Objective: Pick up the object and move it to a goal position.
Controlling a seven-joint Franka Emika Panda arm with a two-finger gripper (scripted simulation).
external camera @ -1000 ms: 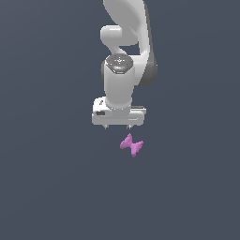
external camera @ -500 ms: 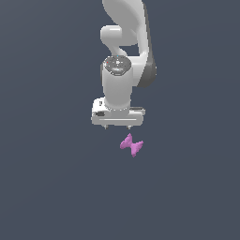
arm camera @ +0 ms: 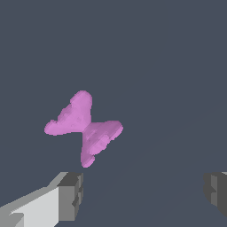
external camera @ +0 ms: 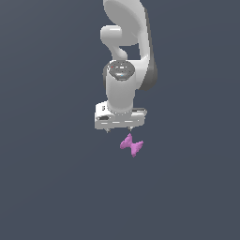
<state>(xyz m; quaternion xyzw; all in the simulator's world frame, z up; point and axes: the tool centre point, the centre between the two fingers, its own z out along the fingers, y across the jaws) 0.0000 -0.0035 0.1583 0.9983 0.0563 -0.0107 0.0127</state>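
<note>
Object (external camera: 131, 145) lies apart, off-centre beneath the spread hand (external camera: 119, 130).

- White Franka arm (external camera: 126, 56): upper links cut off by the exterior view's top edge, base out of view.
- White gripper (external camera: 120, 129) with grey finger pads: in the exterior view only two tiny tips poke below the hand body (too small to read pad detail).
- Grey finger pads (arm camera: 71, 195): wrist view crops only the right one at the frame edge.
</note>
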